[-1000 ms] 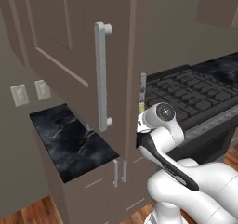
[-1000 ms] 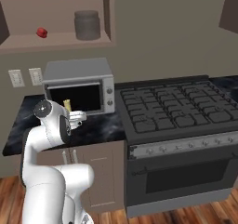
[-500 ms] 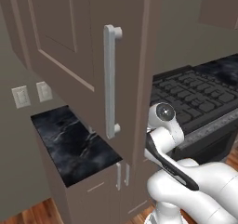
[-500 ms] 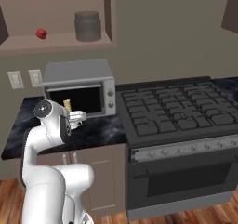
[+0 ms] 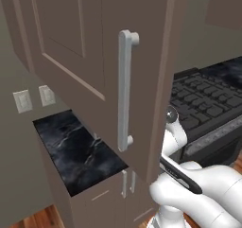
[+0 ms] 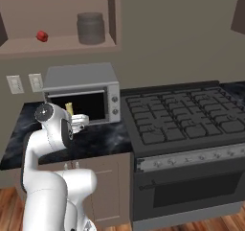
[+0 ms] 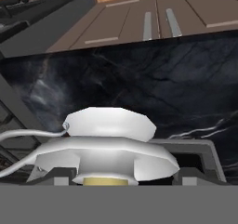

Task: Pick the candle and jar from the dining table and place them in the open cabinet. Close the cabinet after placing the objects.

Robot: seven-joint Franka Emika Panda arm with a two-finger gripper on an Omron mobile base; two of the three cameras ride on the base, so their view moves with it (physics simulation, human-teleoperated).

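Simulated kitchen: black white-veined marble counter (image 6: 103, 141) beside a black gas stove (image 6: 182, 117); grey microwave (image 6: 81, 93) on the counter; tall taupe-brown wall cabinet (image 6: 57, 45) open above it, its recessed-panel door (image 5: 94, 57) with pale bar handle (image 5: 125, 90) swung wide. Small round bright-red fruit or vegetable on the cabinet shelf, well apart from a grey lidded canister (image 6: 91, 28). Two-finger gripper (image 6: 80, 121) in front of the microwave, clasping the yellowish candle in its clear-silvery holder (image 7: 109, 146), stick (image 6: 69, 108) upright.
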